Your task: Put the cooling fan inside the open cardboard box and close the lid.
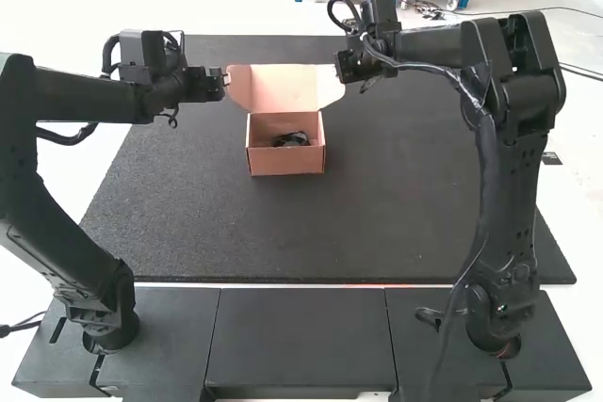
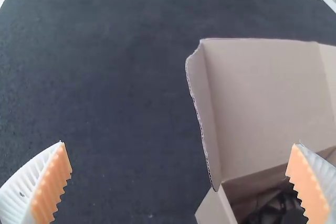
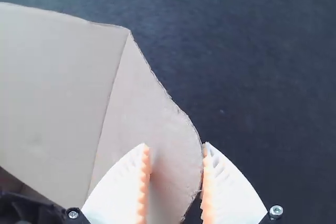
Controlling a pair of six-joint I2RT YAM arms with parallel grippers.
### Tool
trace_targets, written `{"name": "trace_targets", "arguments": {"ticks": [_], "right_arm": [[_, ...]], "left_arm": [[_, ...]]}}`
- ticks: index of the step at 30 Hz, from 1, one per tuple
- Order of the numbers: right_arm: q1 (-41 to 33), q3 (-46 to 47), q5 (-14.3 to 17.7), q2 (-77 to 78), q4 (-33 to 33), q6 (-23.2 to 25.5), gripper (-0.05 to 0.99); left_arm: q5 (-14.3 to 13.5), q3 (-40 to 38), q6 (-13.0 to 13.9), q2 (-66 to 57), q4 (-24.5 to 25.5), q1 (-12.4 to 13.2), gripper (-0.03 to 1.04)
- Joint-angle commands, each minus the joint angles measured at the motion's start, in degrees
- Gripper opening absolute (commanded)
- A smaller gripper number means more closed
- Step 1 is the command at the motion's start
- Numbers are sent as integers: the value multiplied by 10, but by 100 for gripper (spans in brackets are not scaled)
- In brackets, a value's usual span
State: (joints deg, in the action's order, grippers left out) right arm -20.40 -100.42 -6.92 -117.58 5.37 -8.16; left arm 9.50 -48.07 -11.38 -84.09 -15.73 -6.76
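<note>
Cardboard box (image 1: 285, 146) stands upright near the middle of the black rubber mat (image 1: 188, 204), top open. The faces showing are plain brown.

Cooling fan (image 1: 292, 138): a dark object with cable, lying inside the box on its floor. The left wrist view catches part of it (image 2: 278, 209) over the box rim.

Lid (image 1: 281, 88) is hinged at the far wall and stands raised, roughly upright, with its inner face toward the high camera. A side flap sticks forward at each end.

Right jaws: still closing around the right side flap (image 3: 157, 129) near its curved free edge. Ribbed white fingers (image 3: 123, 190) with orange pads stand either side of the cardboard, with a gap still left. In the high view these jaws sit at the lid's upper right corner (image 1: 332, 77).

Left jaws: released and spread wide, level with the lid's left end. The left side flap (image 2: 202, 114) stands between the two orange pads (image 2: 51, 182). Neither pad can be seen touching it.
</note>
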Motion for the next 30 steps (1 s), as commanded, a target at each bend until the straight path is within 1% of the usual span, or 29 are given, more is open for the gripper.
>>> {"name": "trace_targets", "arguments": {"ticks": [1,4,6,8,9,13,14,15,24,30], "right_arm": [[-6,-18,-16,5,-4,2,20],[-8,-16,-19,5,-4,3,16],[-9,-16,-30,5,-3,2,14],[-10,-16,-30,5,-1,2,13],[-10,-15,-32,5,-1,2,11],[-10,-14,-42,7,5,1,8],[-9,-14,-46,7,6,0,4],[-9,-13,-50,8,6,-3,-2],[-9,-7,-56,11,6,-4,-2],[-9,1,-63,18,5,-12,-2]], "left_arm": [[7,-18,7,3,-5,2,97],[7,-21,7,-1,-7,3,97],[7,-24,7,-5,-12,3,97],[7,-31,7,-10,-14,3,97],[7,-35,7,-12,-14,3,97],[5,-52,6,-26,-13,3,97],[5,-57,6,-31,-13,3,97],[4,-62,5,-35,-13,3,97],[5,-99,6,-82,0,2,97],[9,-116,7,-118,3,-1,96]]}}
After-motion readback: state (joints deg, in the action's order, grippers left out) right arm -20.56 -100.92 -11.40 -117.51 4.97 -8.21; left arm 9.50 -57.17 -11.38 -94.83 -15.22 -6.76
